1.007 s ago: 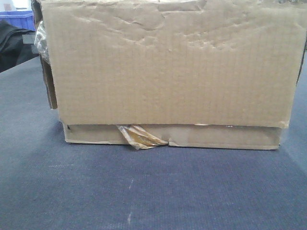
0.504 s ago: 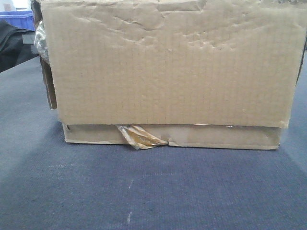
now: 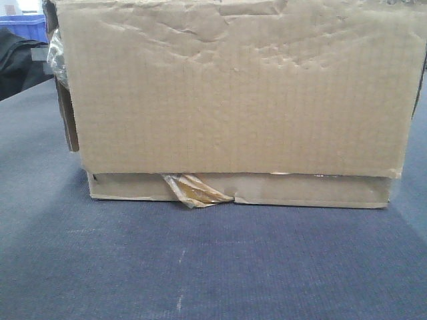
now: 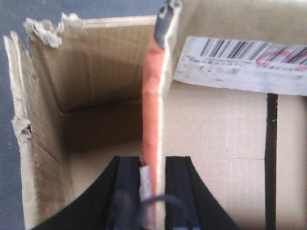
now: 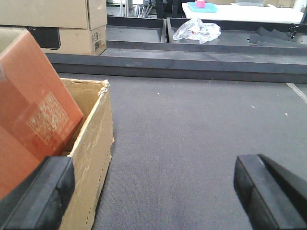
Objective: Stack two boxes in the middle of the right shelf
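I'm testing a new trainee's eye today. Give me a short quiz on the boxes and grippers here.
1. True or false: the large carton sits on the flat box.
2. The left gripper clamps: A an orange flap; B a bottle; C nothing.
3. Fill in: the right gripper has its jaws ___.
Key: 1 true; 2 A; 3 open.

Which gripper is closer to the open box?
Left. The left gripper is shut on the box's orange-faced flap, above its opening. The right gripper is open over the carpet, with the box off to one side.
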